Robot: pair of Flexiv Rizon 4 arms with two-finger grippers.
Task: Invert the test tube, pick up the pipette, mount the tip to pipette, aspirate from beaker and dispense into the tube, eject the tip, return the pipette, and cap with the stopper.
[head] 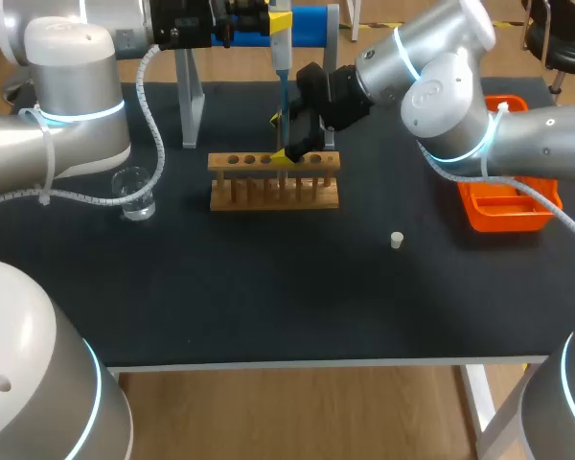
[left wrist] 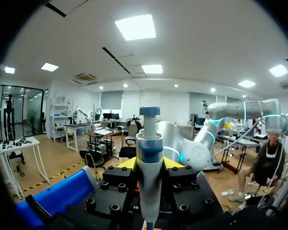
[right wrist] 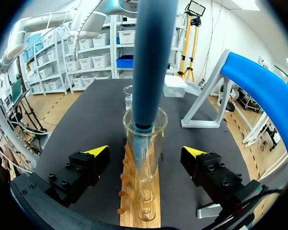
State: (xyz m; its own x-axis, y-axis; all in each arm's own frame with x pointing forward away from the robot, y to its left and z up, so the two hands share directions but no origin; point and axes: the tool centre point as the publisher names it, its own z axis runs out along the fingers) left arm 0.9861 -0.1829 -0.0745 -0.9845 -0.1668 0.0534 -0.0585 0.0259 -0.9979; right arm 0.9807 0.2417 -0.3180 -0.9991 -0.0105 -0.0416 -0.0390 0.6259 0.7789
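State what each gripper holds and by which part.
The left gripper is shut on the pipette, gripping its upper body. The right gripper holds nothing: its open fingers stand apart on either side of the test tube.

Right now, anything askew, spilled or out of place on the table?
Nothing stands out. The pipette has its tip inside the test tube at the rack, between the right gripper's open fingers. The stopper lies alone on the table, not yet used. No spill shows around the beaker.
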